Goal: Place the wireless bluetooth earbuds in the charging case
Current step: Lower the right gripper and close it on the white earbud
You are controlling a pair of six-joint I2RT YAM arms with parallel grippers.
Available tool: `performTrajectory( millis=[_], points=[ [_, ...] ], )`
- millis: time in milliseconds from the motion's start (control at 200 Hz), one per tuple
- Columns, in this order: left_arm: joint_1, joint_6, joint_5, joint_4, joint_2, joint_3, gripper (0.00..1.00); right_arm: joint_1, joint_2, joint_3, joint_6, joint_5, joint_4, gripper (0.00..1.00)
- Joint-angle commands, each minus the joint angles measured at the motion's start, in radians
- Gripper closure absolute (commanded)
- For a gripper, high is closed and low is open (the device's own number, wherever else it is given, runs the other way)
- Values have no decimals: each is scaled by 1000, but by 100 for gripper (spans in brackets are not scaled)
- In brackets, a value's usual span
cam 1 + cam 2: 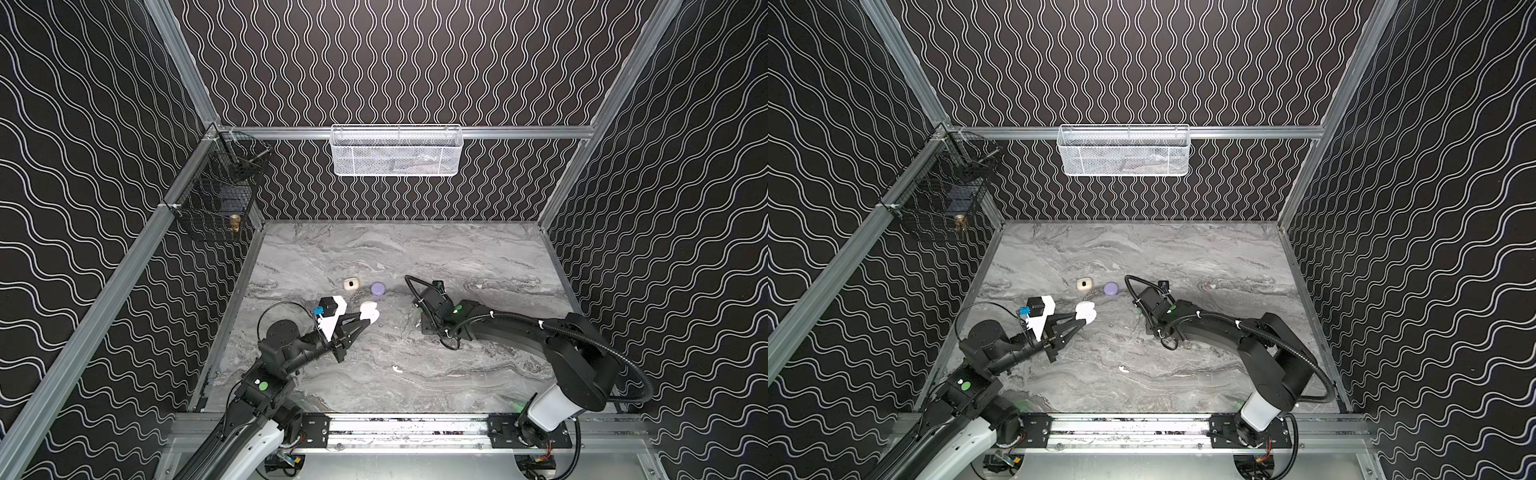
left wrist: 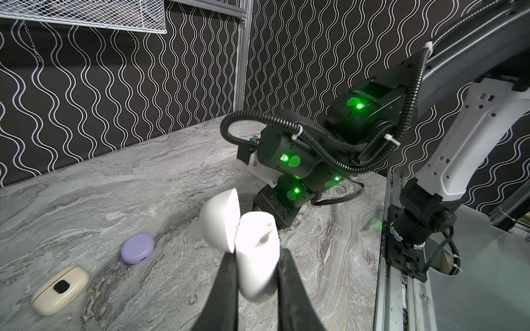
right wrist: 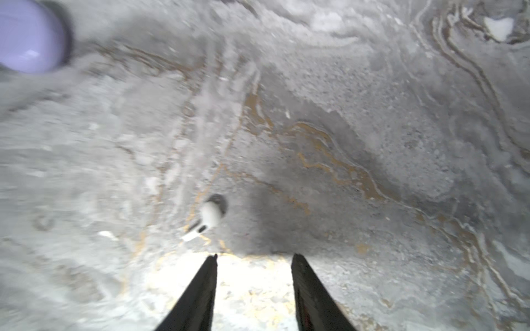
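Our left hand [image 2: 256, 255] pinches the open charging case [image 2: 258, 229]; our right hand [image 3: 253, 255] stands spread beside an earbud [image 3: 210, 215]. The grey marbled worktop [image 1: 415, 257] sits within black, wavy-lined walls [image 1: 395, 62].

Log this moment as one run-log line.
left gripper: shut on white case, lid open | right gripper: open, empty, near earbud | purple case, cream case: on table

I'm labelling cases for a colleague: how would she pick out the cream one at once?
On the grey marble table, look left of centre, where two small cases lie side by side. The cream case is the left one, beside the round lavender case: oblong, with a black window on top.
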Motion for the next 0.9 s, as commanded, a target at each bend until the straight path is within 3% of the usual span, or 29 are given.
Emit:
performTrajectory(
  millis=[0,375,896],
  points=[
    [0,-8,15,23,-9,3,100,4,13,52,36,-40,32,53],
    [0,-8,17,23,-13,3,100,3,197,205,70,6,-68,56],
    [1,-9,20,25,-11,4,100,2,239,171,80,18,-82,56]
  ],
)
